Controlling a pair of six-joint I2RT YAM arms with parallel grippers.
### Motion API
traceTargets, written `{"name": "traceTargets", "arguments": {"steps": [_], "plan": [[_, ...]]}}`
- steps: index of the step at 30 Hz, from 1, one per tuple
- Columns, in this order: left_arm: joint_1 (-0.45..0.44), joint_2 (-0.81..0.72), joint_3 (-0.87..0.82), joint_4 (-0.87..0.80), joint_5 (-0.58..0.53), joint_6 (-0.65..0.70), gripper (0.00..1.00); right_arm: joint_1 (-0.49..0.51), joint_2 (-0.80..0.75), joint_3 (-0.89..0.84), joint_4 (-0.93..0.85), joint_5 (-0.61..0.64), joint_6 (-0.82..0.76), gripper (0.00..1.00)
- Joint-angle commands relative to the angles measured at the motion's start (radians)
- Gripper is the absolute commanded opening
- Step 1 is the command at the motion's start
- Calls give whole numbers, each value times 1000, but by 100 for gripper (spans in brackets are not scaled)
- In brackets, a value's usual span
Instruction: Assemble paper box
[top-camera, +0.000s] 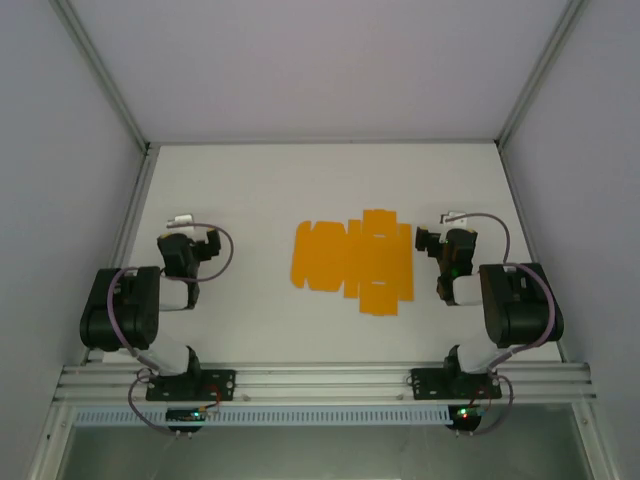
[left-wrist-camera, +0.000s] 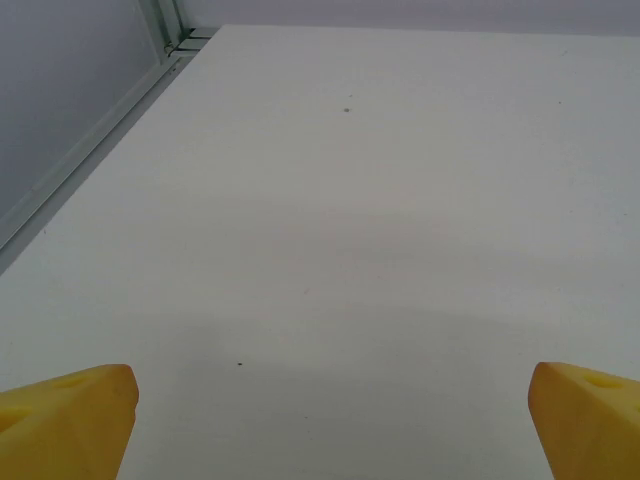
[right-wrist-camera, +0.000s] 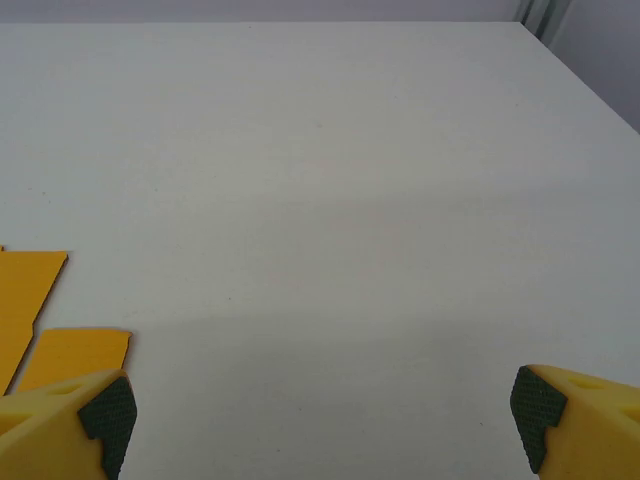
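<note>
Paper box (top-camera: 352, 263) lay as a flat die-cut sheet, mid-table (top-camera: 250, 180), between the two arms and touched by neither. No flap was raised and no crease folded, so by my reckoning the whole assembly was left to do. Left gripper (left-wrist-camera: 335, 415) stood spread wide, nothing between its fingers; right gripper (right-wrist-camera: 320, 415) was likewise agape and empty. Overhead view gave the sheet's full outline. Right wrist view caught two flap corners (right-wrist-camera: 75, 352) at lower left, just beside one finger. Left wrist view faced white tabletop and the side rail (left-wrist-camera: 90, 140).

In the right wrist view, the paper box (right-wrist-camera: 28, 285) runs off the left edge.
</note>
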Motion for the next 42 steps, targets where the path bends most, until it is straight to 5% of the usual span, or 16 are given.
{"name": "traceTargets", "arguments": {"steps": [1,16,19,27,32,35,42], "plan": [[-6,-10,22,22,8,8,99,3,-5,16,4,-9,8,99],[-6,-9,24,19,9,8,100,-7,-19,36,-49,-96,0,99],[-5,-14,25,22,23,11,100,0,-55,52,-93,-33,-4,99],[-8,-187,235,-536,49,-72,99,84,-187,262,-593,74,33,99],[-58,-273,356,-838,147,-176,100,175,-228,460,-1107,208,342,97],[-96,-283,415,-993,268,-262,100,205,-196,559,-1365,124,513,95],[-187,-261,386,-1022,521,-412,100,263,-48,557,-1413,-137,527,82]]}}
